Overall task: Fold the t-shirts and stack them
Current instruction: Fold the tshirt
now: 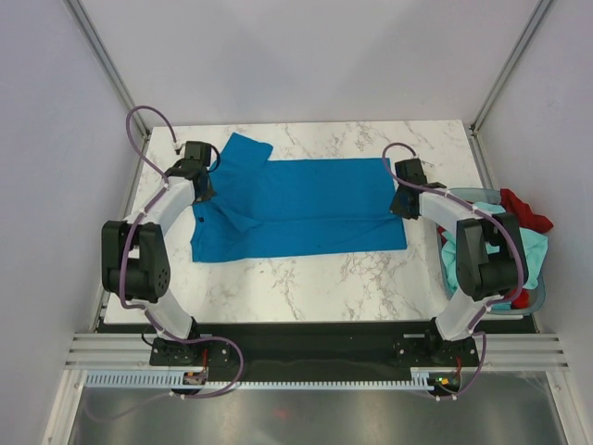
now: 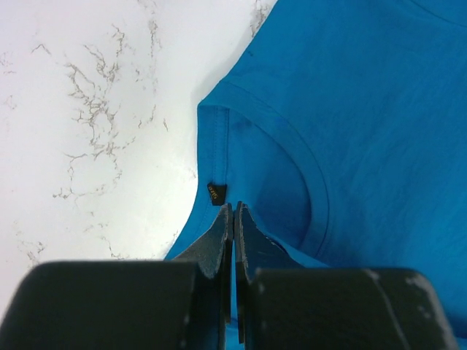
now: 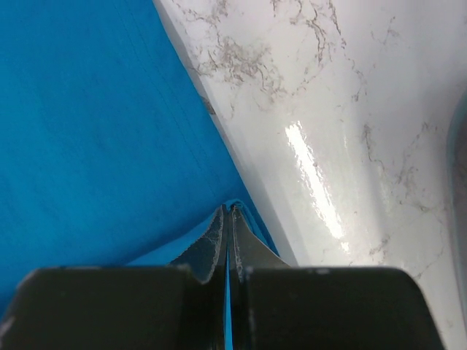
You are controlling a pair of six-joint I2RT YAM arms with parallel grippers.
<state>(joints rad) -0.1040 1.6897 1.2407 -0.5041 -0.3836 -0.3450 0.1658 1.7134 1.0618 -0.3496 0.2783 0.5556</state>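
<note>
**Status: early stage. No t-shirt is stacked.**

1. Position of the work item. The blue t-shirt (image 1: 306,209) lies spread on the worktop (image 1: 306,287), between the two arms. The collar end is toward the left arm and the hem end toward the right arm. One sleeve projects at the far left corner. No sleeve projects on the near side, so a first lengthwise fold may be in place, but the top view does not confirm this.

2. Left hand (image 2: 233,211). The jaws are clenched on the blue fabric at the collar end, just beside the neckline (image 2: 292,146) and the small dark label (image 2: 216,192). A thin strip of blue shows between the fingers.

3. Right hand (image 3: 228,213). The jaws are clenched on the hem edge of the same shirt, where the fabric meets bare marble. Blue cloth sits between the fingers.

4. Remaining items. The mint-teal t-shirt (image 1: 533,246) and the red t-shirt (image 1: 519,206) lie bunched and unfolded in the basket (image 1: 536,298), at the right edge of the worktop.

5. Assessment. Both ends of the blue shirt are gripped, which suits a fold or a flattening pull. The outstanding work is to complete the folds on the blue shirt, then fetch, fold and stack the other two.
</note>
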